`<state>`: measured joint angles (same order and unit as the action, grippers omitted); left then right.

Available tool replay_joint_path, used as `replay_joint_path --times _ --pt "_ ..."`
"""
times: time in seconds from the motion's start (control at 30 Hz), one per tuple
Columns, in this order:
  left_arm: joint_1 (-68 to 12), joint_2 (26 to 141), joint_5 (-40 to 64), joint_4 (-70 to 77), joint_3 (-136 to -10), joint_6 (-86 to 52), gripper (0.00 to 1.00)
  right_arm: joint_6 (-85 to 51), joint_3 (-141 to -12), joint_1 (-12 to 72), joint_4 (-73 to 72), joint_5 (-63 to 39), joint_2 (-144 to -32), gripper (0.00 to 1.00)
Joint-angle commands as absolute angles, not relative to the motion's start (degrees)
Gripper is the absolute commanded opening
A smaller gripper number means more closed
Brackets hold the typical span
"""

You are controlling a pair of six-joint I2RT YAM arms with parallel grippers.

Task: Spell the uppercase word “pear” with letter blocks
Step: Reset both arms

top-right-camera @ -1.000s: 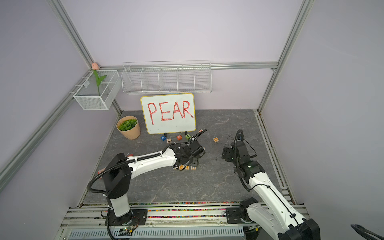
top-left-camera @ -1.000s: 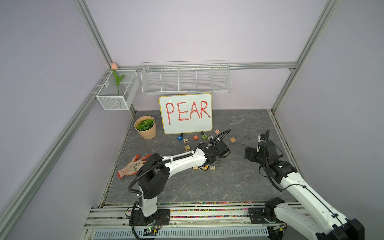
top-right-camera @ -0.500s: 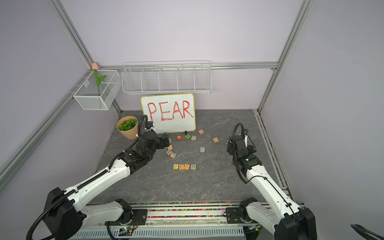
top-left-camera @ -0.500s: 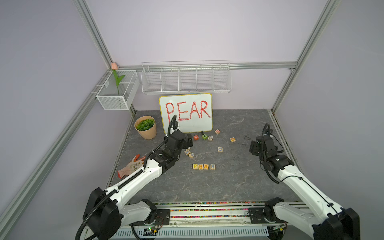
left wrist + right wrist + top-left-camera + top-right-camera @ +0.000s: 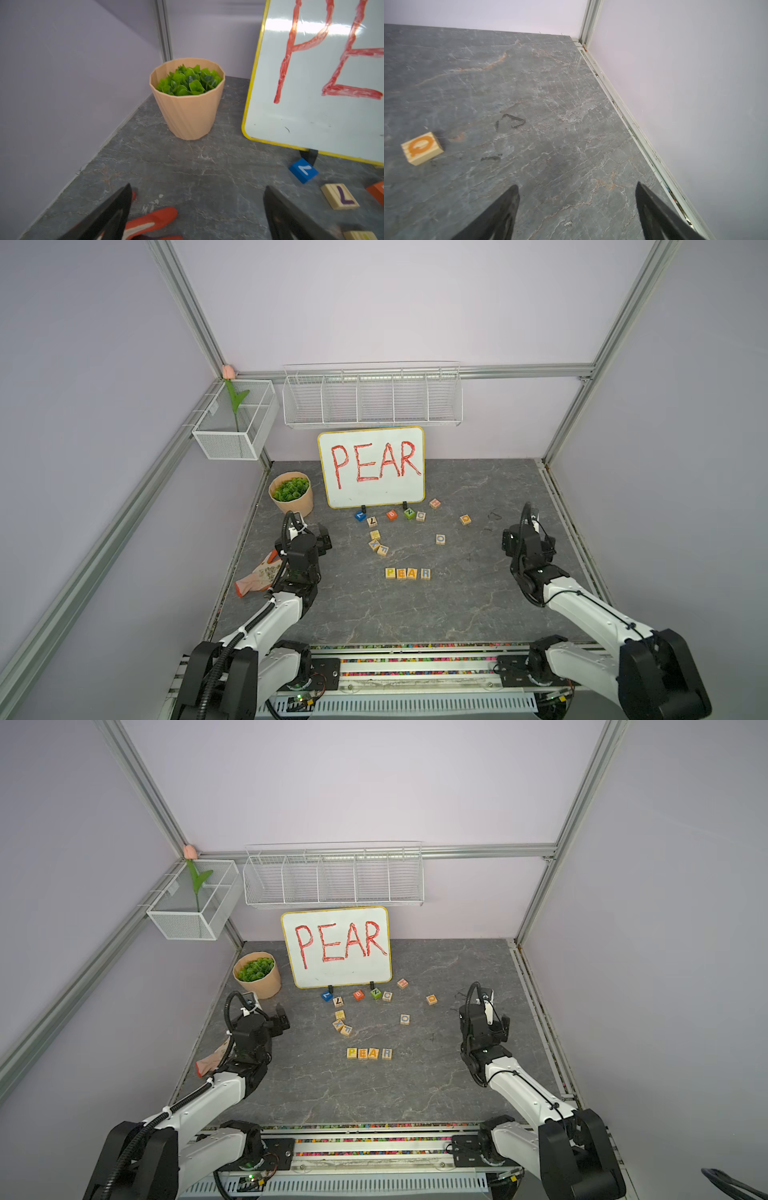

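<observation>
On your left, the left end effector [image 5: 323, 540] hangs over the bench [image 5: 478, 614] with its jaws wide apart and nothing between them. The left wrist view shows it facing the plant pot [image 5: 187, 108], with the orange glove [image 5: 149, 220] on the bench close beneath it. Drop that arm carelessly and you may snag the glove or nudge the pot. Neither touches the word, but a dragged glove could sweep toward it.

In the middle, the letter blocks [image 5: 407, 573] lie in one row near the front centre of the bench, reading P, E, A, R. P, E and A sit close together and R stands a little apart from A. By my judgement the word is spelled, so the main danger is you going back in. A pass to close the gap at R could push the row crooked or tip a cube onto another face. Just behind the row sits a loose cluster of spare blocks [image 5: 378, 546]; knock one forward and it muddles the word.

On your right, the right end effector [image 5: 525, 537] is also spread open and empty, aimed at the far right corner, with an orange-lettered block [image 5: 422, 148] off to its side. Swing that arm home across the centre and its elbow or cable could clip the R end of the row
</observation>
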<state>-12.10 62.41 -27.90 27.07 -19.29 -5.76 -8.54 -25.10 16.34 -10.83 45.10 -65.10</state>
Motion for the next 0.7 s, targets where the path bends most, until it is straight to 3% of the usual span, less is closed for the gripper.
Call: replay_joint_path --times 0.0,0.13,0.4,0.5,0.67 --pt "-9.6 64.5 -28.7 41.3 -16.1 -4.1 0.99 -5.7 -20.8 14.7 -27.9 45.7 -68.5 0.89" --pt "-7.2 73.0 -27.2 49.9 -14.6 -3.6 0.99 -3.7 -22.3 14.0 -31.4 44.0 -74.2 0.89" --pt "-5.7 90.3 -23.1 64.1 -17.2 -1.5 0.99 3.4 -22.2 9.6 -52.5 38.2 -86.6 0.89" --pt "-5.3 86.0 -22.0 54.3 -18.8 -3.5 0.99 1.7 -23.6 8.0 -46.9 32.1 -85.6 0.89" --pt "-4.0 88.7 -19.9 52.5 -21.9 -3.2 1.0 0.6 -24.5 4.0 -44.3 22.4 -85.9 0.89"
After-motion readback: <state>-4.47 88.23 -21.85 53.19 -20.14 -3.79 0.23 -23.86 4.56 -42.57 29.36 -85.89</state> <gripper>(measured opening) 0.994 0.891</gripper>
